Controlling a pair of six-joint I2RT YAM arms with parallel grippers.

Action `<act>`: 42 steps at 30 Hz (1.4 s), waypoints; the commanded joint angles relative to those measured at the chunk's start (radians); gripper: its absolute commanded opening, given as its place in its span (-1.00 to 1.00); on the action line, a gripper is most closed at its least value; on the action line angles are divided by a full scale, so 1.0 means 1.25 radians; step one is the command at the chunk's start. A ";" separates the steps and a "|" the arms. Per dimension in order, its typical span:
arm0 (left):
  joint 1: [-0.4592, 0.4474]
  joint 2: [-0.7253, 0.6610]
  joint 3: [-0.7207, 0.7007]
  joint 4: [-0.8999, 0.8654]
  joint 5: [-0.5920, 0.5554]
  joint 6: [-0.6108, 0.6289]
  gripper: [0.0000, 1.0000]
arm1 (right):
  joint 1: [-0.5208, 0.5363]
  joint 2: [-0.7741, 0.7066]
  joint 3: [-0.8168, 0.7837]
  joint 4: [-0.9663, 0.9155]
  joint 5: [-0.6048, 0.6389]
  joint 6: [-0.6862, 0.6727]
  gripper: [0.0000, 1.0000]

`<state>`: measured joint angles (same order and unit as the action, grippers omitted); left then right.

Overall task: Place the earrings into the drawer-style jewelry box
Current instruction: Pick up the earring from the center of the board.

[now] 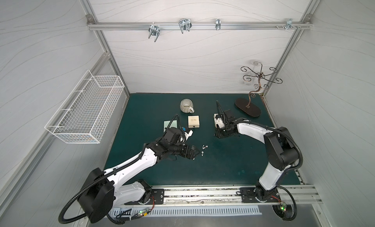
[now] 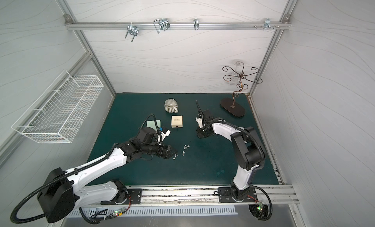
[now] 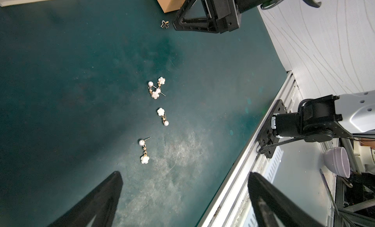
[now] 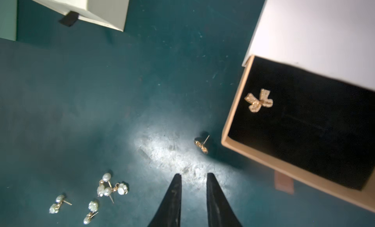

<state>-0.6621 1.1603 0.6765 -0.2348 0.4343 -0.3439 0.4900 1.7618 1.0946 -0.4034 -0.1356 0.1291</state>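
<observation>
I see left gripper (image 3: pixel 185 173) wide, empty, right gripper (image 4: pixel 194 174) narrowly parted, empty, bow earring (image 4: pixel 258 100) in drawer (image 4: pixel 284 164), second bow (image 4: pixel 201 144) beside it, pearl earrings (image 3: pixel 156 90) loose.

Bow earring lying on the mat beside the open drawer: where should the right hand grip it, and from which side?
On the bow earring, likely the wider gold head, not the thin post sticking out of it. It lies low on the mat just outside the drawer, so the right hand should come from above and close across the head.

one earring (image 4: pixel 258 100) lies in the drawer (image 4: pixel 284 166); a second earring (image 4: pixel 201 144) on the mat (image 4: pixel 121 94) just beside it.
</observation>
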 commanded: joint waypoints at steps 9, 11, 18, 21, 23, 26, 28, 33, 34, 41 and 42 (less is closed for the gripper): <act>-0.004 0.011 0.010 0.027 0.003 0.000 0.99 | 0.006 0.045 0.038 -0.017 0.008 -0.029 -0.53; -0.003 0.010 0.009 0.027 0.004 0.000 0.99 | 0.005 0.050 0.038 -0.014 0.009 -0.027 -0.54; -0.004 0.007 0.006 0.027 0.004 0.000 0.99 | 0.006 0.065 0.044 -0.012 0.011 -0.030 -0.58; -0.004 0.005 0.006 0.025 0.001 0.000 0.99 | 0.006 0.070 0.048 -0.012 0.009 -0.030 -0.59; -0.004 0.003 0.006 0.025 0.001 0.000 0.99 | 0.006 0.075 0.051 -0.011 0.009 -0.030 -0.60; -0.004 0.000 0.005 0.023 -0.001 0.000 0.99 | 0.005 0.081 0.052 -0.010 0.009 -0.029 -0.60; -0.003 -0.002 0.003 0.023 -0.002 0.000 0.99 | 0.005 0.083 0.053 -0.009 0.010 -0.029 -0.60; -0.003 0.001 0.002 0.025 0.000 0.001 0.99 | 0.006 0.090 0.056 -0.007 0.012 -0.026 -0.62; -0.003 0.001 0.003 0.024 0.000 0.001 0.99 | 0.007 0.092 0.056 -0.007 0.012 -0.027 -0.62; -0.004 0.003 0.003 0.025 -0.001 0.001 0.99 | 0.007 0.098 0.056 -0.003 0.015 -0.026 -0.68; -0.003 0.003 0.004 0.026 0.000 0.000 0.99 | 0.006 0.099 0.056 -0.002 0.015 -0.025 -0.70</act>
<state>-0.6621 1.1690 0.6765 -0.2348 0.4339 -0.3443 0.4900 1.8641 1.1454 -0.4000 -0.1261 0.1120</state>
